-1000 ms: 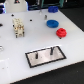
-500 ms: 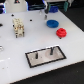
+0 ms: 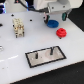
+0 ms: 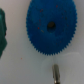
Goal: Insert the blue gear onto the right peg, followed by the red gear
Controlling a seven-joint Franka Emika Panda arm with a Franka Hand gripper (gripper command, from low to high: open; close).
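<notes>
Hand [image 3: 51,18] is hovering just above the blue gear [image 3: 52,23] at the far side of the tabletop [image 3: 15,50]; can't tell if its fingers are spread or pressed together. Wrist view is showing the blue gear [image 4: 50,26] lying flat, toothed rim and dark centre hole visible, one fingertip [image 4: 56,73] near its edge. Red gear [image 3: 61,33] is sitting just right of the blue one. Right peg [image 3: 50,50] is standing upright on the white plate [image 3: 46,56], nearer the camera, well apart from both gears.
</notes>
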